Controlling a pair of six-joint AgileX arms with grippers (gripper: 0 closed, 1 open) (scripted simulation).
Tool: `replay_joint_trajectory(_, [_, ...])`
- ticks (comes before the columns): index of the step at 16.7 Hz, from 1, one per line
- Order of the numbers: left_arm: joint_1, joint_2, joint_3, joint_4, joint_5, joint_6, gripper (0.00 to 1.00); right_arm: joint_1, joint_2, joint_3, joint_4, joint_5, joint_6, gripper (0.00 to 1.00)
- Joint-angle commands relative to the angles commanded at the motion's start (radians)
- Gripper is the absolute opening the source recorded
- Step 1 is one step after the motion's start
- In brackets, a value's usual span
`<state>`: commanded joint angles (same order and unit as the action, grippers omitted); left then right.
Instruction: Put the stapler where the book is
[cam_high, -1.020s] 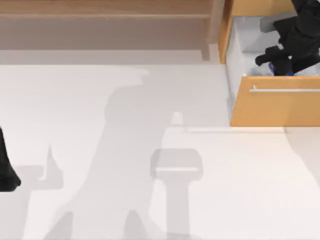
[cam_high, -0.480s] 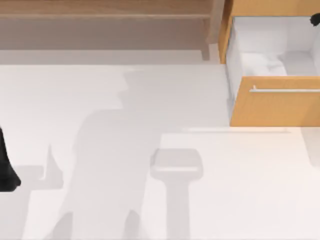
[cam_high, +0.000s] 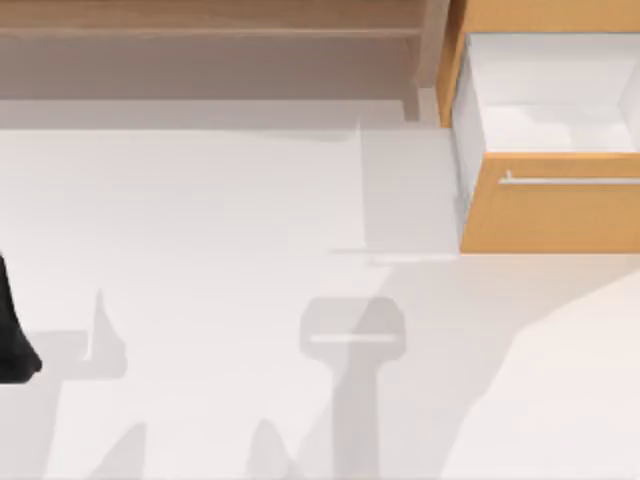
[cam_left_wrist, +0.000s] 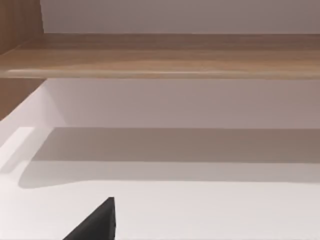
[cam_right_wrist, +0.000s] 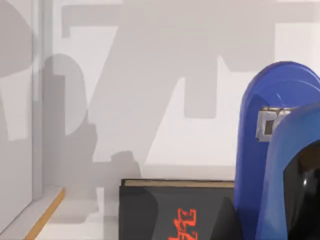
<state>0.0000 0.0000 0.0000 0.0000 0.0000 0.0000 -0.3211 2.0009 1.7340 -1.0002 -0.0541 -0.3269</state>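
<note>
1. Filling the near side of the right wrist view, the stapler (cam_right_wrist: 280, 150) stands close to the camera, blue body with a black rounded part at its edge and a small metal piece near its tip; whether the right end effector is clamped on it, together or apart, I cannot tell.
2. Just past the stapler lies a dark book (cam_right_wrist: 175, 210) with red lettering and a pale page edge, resting on a white surface.
3. Parked at the far left edge of the table (cam_high: 250, 300) in the top view is the left arm (cam_high: 12, 340); a dark part of it (cam_left_wrist: 95, 222) juts into the left wrist view, and its end effector's state cannot be told.
4. At the top view's right, the orange drawer (cam_high: 550, 215) is pulled open, showing a white interior (cam_high: 550, 90).
5. A wooden shelf (cam_high: 210, 20) runs along the table's far side.
</note>
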Motion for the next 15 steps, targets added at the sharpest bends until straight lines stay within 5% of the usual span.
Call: replay_joint_trajectory(15, [0.0,0.0,0.0,0.0,0.0,0.0,1.0,-0.143,-0.028,-0.245,0.013,0.02,-0.109,0.0])
